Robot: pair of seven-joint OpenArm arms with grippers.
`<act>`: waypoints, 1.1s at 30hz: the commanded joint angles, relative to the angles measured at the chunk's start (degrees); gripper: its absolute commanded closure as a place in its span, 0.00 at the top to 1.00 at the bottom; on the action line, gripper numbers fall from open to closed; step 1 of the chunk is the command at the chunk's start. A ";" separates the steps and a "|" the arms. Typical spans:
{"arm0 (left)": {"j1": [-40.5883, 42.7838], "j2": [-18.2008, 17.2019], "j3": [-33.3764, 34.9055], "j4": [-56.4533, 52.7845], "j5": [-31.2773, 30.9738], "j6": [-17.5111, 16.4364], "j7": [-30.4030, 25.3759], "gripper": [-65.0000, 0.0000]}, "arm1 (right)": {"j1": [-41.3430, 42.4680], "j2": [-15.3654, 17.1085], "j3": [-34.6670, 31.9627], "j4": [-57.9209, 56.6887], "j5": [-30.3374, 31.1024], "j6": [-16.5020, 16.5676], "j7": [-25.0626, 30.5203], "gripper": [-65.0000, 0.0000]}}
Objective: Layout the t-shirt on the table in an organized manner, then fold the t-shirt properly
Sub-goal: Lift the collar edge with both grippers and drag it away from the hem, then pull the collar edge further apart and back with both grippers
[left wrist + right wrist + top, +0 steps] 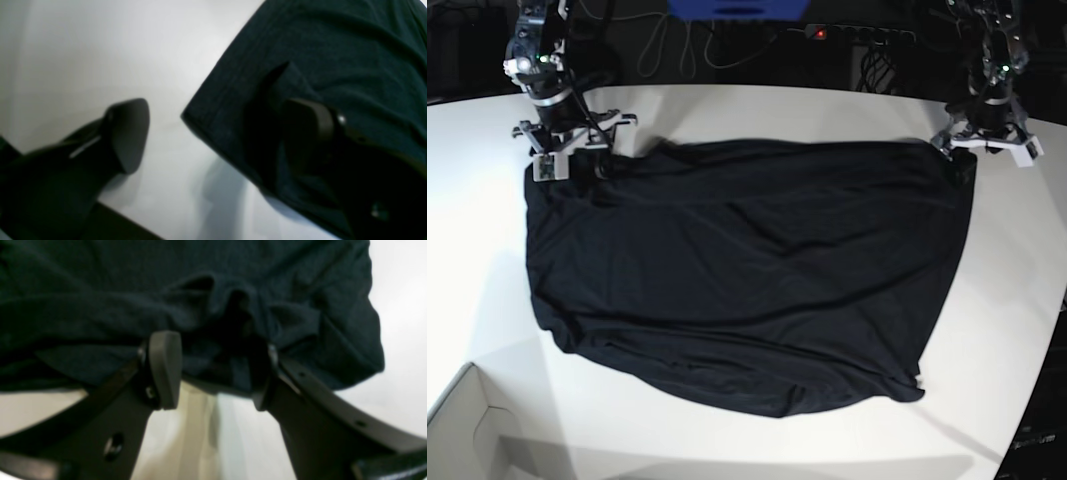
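— Across the white counter [727, 110], where does the t-shirt [747, 270] lie?

— Spread wide and wrinkled over the middle, its far edge reaching both arms.

— And the left gripper [213, 133]?

— At the shirt's far corner, jaws parted: one finger [128, 133] over bare counter, the other above the cloth (nothing pinched).

— The right gripper [217, 370]?

— At the opposite far corner, jaws apart, a bunched fold of fabric lying loose between them.

— Anything else?

— A white box corner [472, 430] at the near edge.
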 commanded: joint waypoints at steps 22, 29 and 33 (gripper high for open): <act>-3.24 -1.10 8.45 -2.94 0.02 -0.41 -1.22 0.52 | -0.42 0.04 0.31 1.25 0.63 0.08 1.58 0.51; -3.24 -1.10 8.01 -2.94 0.02 -0.41 -1.22 0.00 | -0.68 0.04 0.83 2.57 0.63 0.00 1.49 0.59; -2.89 -1.36 7.84 -2.41 0.02 -0.41 -1.22 0.00 | -1.21 0.04 6.20 4.33 0.71 0.00 1.58 0.62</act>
